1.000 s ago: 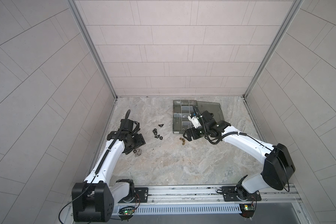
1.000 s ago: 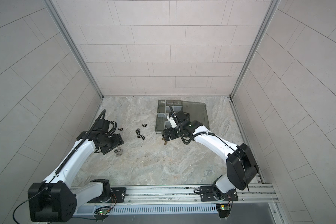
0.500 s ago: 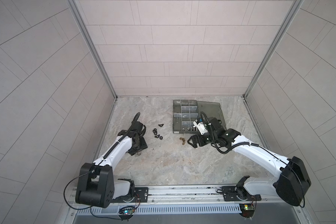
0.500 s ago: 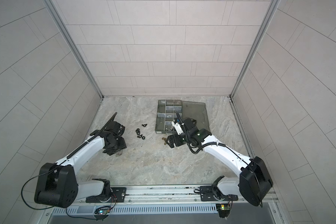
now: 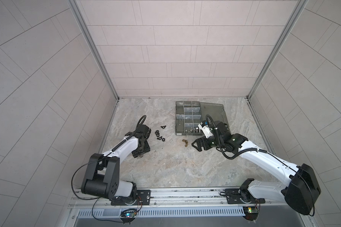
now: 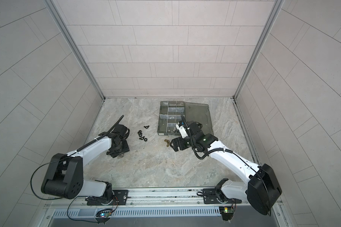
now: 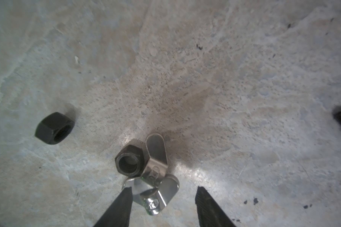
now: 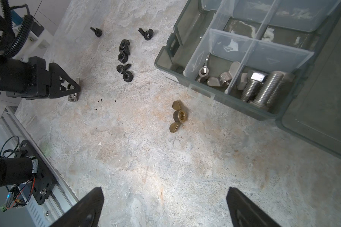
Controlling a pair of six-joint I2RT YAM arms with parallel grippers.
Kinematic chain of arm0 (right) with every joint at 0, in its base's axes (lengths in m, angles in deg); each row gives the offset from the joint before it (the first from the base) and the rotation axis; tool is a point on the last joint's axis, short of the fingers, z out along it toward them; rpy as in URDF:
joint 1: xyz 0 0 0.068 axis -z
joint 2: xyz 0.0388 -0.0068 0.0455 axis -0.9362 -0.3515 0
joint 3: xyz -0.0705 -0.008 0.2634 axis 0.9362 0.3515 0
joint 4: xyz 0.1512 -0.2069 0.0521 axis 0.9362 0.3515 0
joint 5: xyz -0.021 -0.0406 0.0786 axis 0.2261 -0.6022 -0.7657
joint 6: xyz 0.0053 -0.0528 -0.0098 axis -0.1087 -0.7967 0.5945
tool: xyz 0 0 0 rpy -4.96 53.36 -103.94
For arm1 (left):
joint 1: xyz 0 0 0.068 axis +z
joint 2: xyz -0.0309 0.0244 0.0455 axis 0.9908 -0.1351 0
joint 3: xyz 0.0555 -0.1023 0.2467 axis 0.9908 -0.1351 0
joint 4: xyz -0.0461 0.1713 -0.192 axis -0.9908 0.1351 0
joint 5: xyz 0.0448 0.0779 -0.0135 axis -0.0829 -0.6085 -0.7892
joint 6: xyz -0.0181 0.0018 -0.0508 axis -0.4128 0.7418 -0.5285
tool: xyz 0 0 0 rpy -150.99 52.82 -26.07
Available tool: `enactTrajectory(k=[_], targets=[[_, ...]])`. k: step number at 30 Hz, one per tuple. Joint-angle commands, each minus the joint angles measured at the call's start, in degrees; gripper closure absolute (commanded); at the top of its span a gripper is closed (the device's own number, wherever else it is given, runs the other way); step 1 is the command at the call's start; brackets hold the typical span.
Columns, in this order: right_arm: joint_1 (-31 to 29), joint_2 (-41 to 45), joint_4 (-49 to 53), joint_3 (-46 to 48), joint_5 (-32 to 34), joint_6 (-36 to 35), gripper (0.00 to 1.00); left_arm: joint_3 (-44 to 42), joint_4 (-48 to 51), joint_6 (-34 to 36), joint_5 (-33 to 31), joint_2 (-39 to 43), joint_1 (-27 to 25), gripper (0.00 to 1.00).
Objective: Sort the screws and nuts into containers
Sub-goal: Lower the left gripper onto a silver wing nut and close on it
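Silver wing nut (image 7: 168, 186) inside left end effector (image 7: 162, 193), jaws apart, unclamped; we close centred, sparing neighbouring dark hex nut (image 7: 129, 161). Right end effector (image 8: 163, 206) wide apart, empty.

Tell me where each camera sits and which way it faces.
Top views: high over the table front, looking down toward the back wall; show left arm, right arm, left pincer, right pincer, organizer box.
Left wrist: on the left arm, looking down at silver wing nuts by its own fingertips.
Right wrist: on the right arm, looking slantwise past a brass wing nut to the box; own fingertips show.
Shared: right wrist and top views show the left pincer at the silver nuts.
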Motion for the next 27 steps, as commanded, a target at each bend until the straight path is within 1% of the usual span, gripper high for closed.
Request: enactTrajectory(k=[1, 9, 17, 21, 27], targets=[[-0.06, 0.54, -0.24, -0.67, 0.77, -0.16, 0.01, 1.43, -1.07, 0.31, -2.00, -1.84, -0.02, 0.45], [-0.02, -0.21, 0.45, -1.11, 0.77, -0.25, 0.01, 1.71, -2.84, 1.06, -2.48, -3.47, -0.04, 0.50], [0.03, -1.19, 1.08, -1.81, 1.06, -0.54, 0.01, 2.13, -4.55, 1.08, -0.66, -6.46, -0.02, 0.55], [0.07, -1.32, 1.25, -2.04, 1.47, -0.72, 0.01, 2.20, -4.91, 1.20, -0.52, -6.99, -0.04, 0.60], [0.09, -1.83, 1.39, -2.39, 1.11, -0.86, 0.01, 2.78, -5.23, 1.16, -0.65, -8.55, -0.02, 0.60]])
